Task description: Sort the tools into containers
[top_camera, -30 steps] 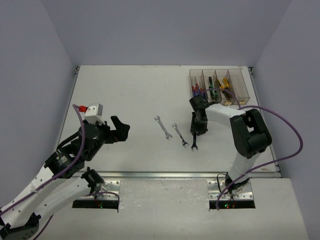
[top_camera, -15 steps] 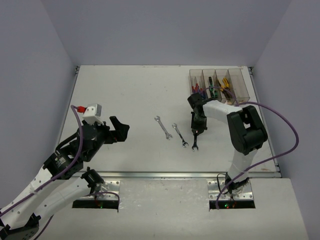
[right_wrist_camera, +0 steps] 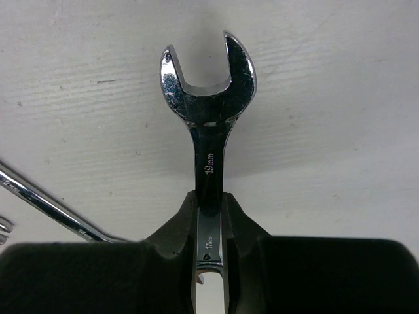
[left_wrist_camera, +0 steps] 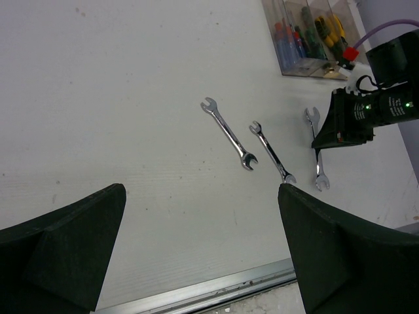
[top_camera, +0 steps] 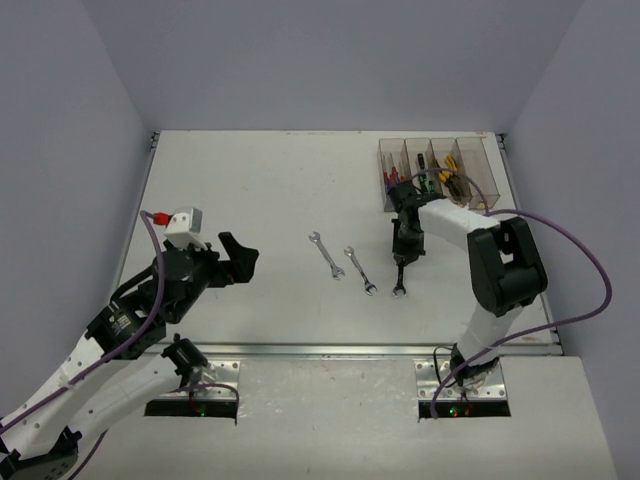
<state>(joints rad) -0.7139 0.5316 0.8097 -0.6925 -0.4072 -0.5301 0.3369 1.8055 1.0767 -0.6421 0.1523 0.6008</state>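
Wrench (right_wrist_camera: 208,131) in the jaws, folks: the right gripper (right_wrist_camera: 209,216) is pinched tight on the silver shank, open-ended head poking out ahead with a shadow under it. Whether that head is clear of the table (top_camera: 250,190) I cannot tell. So the step in hand looks like the pickup of the right-most of three wrenches.

My read on the next move: a clean lift, then a carry away from the arm bases to the containers (top_camera: 487,175) at the far right. The tool needs to turn lengthwise to a bin and go in from above, because those slots are narrow.

Over on the near left, the left gripper (left_wrist_camera: 203,245) hangs with its fingers spread wide, nothing between them, well apart from everything.

Mid-table, two more wrenches lie flat. The shorter wrench (top_camera: 360,270) sits just beside the held one, so a low sideways swing could clip it. The longer wrench (top_camera: 326,254) lies further left, no threat.

At the back, the bins stand joined in a row:
- red-and-blue screwdrivers (top_camera: 391,180) in the left one
- green-and-black screwdrivers (top_camera: 422,182) in the next
- yellow-handled pliers (top_camera: 451,166) in the third

I can make out no tool in the right-hand bin, the likely home for wrenches. The bin walls are what could get in the way.
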